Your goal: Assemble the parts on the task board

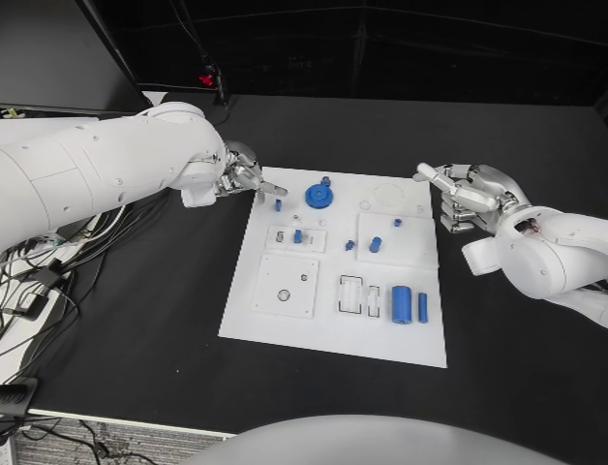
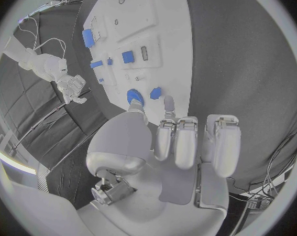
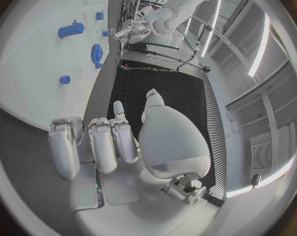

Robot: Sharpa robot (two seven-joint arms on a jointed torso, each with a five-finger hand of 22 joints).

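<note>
The white task board (image 1: 290, 325) lies in the middle of the black table. Blue parts stand on it: a round toothed piece (image 1: 319, 198) near the far edge, a small peg (image 1: 278, 203) beside it, small pieces (image 1: 376, 244) in the middle, and a cylinder (image 1: 402, 303) lying near the front right. My left hand (image 1: 237, 179) hovers at the board's far left corner, fingers curled in, holding nothing. My right hand (image 1: 465, 199) hangs just off the board's far right edge, also curled and holding nothing. The left wrist view shows the left hand (image 2: 187, 141) beside the toothed piece (image 2: 134, 95).
Black cables (image 1: 39, 281) trail over the table's left side. A dark monitor (image 1: 39, 53) stands at the far left. Bare black table surrounds the board in front and to the right.
</note>
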